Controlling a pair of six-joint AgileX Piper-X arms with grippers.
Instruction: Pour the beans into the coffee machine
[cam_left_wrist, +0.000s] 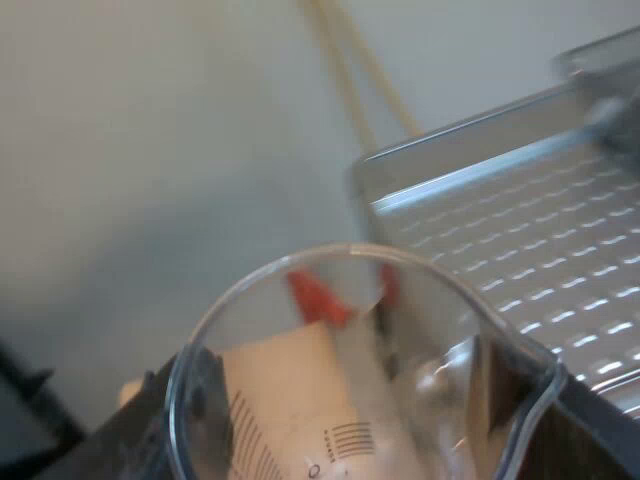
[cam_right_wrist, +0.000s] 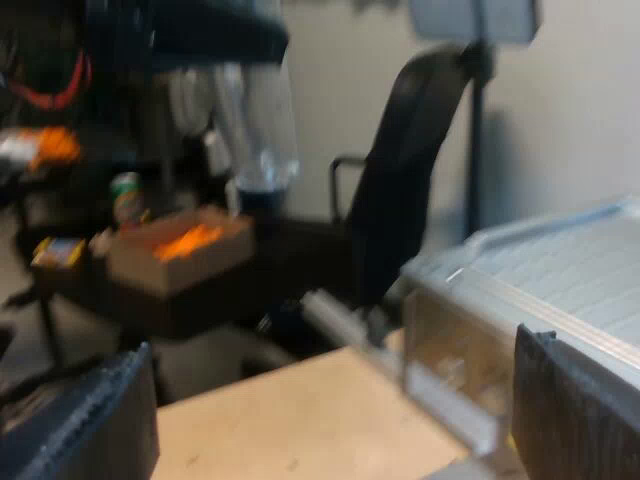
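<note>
Two black fingers (cam_left_wrist: 140, 425) of the left gripper (cam_left_wrist: 375, 440) sit either side of the measuring glass (cam_left_wrist: 340, 400) and are clamped on it, so picking up the glass is done. I cannot make out any beans through its clear wall, only printed scale marks and a red shape (cam_left_wrist: 315, 295) beyond it. I therefore cannot tell whether the pour is ahead or finished. Judging by the near-upright rim, tipping has not begun. The arm holds the glass raised, its spout turned toward the espresso machine (cam_left_wrist: 520, 250), near the edge of the slotted metal top and about level with it. To pour, the spout would have to go farther over the top and then tilt. The right gripper (cam_right_wrist: 330, 425) hangs high over the table (cam_right_wrist: 260, 440), jaws wide apart and empty. It is just beside the machine's corner (cam_right_wrist: 500, 330), with a dark chair (cam_right_wrist: 400, 170) and a cardboard box (cam_right_wrist: 180, 250) well beyond.
</note>
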